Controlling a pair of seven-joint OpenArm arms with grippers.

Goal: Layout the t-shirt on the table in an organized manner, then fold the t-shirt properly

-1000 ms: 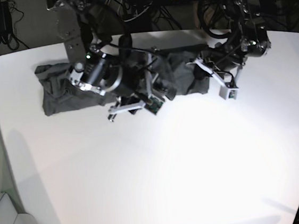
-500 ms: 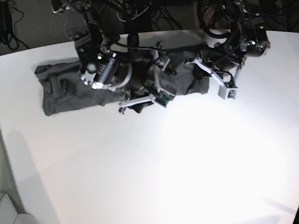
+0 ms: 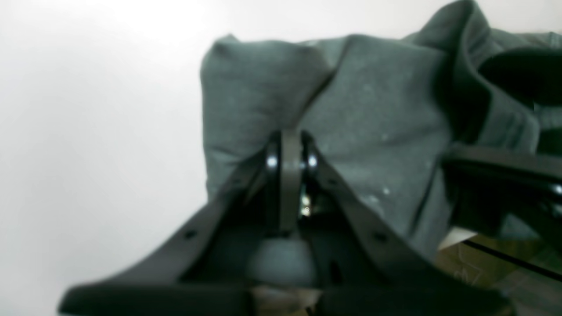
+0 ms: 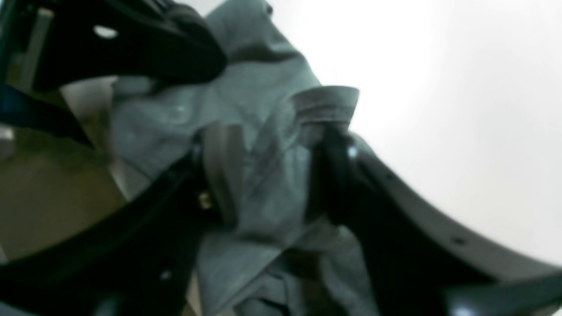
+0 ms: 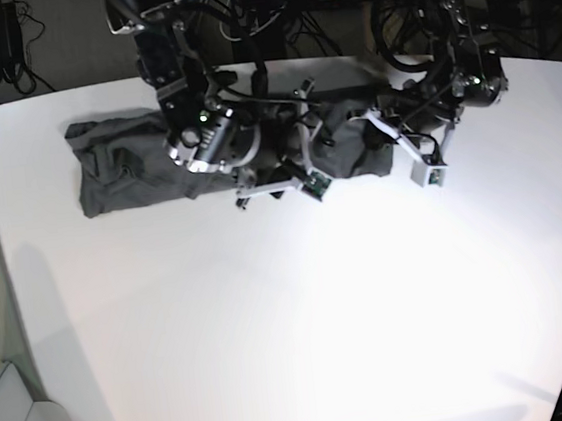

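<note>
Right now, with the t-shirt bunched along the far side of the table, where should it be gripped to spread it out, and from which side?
Probably grip the t-shirt at its free end corner, on the base view's left, coming from above: there it lies flat and uncovered.

the near and middle tabletop [image 5: 302,319] lies bare, so an arm could sweep there freely. the crowding is all along the far edge: the t-shirt [image 5: 126,166] lies bunched in a long strip, with the right end effector [image 5: 276,184] over its middle and the left end effector [image 5: 378,125] at its other end, the two near each other. cables [image 5: 261,21] hang behind them. folds seem to fill the right jaws, though that view is blurred.
</note>
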